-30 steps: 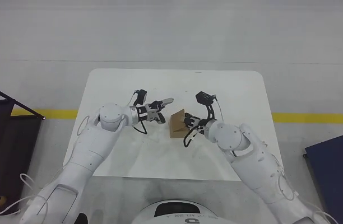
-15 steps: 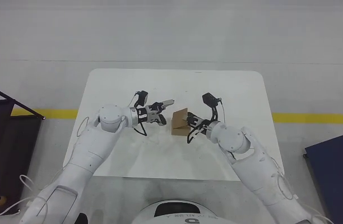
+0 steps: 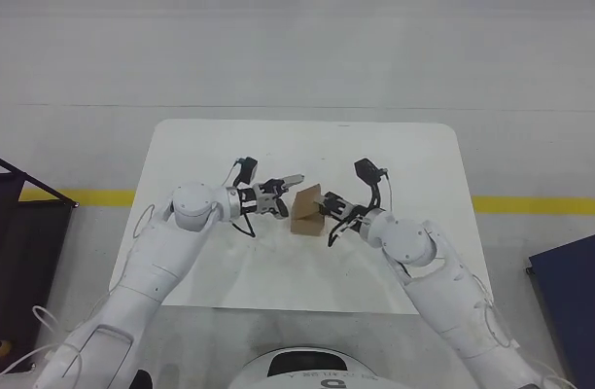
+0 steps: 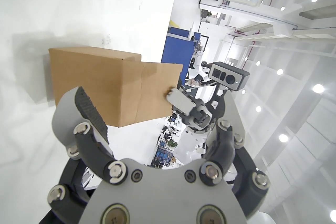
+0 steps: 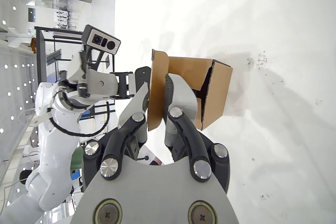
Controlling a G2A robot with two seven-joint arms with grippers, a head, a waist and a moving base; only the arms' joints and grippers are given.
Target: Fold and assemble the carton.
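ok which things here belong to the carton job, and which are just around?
Job: carton; right gripper, slightly open around its flap; left gripper, open beside it.
Around: yellow floor line; dark blue panel.

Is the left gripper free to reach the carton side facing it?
Probably yes: the left gripper is open beside the carton, nothing between; the right gripper is opening around a flap opposite.

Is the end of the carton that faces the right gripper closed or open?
Open. In the right wrist view the carton shows its dark hollow inside, and one flap sticks out, between the right gripper's parted fingers.
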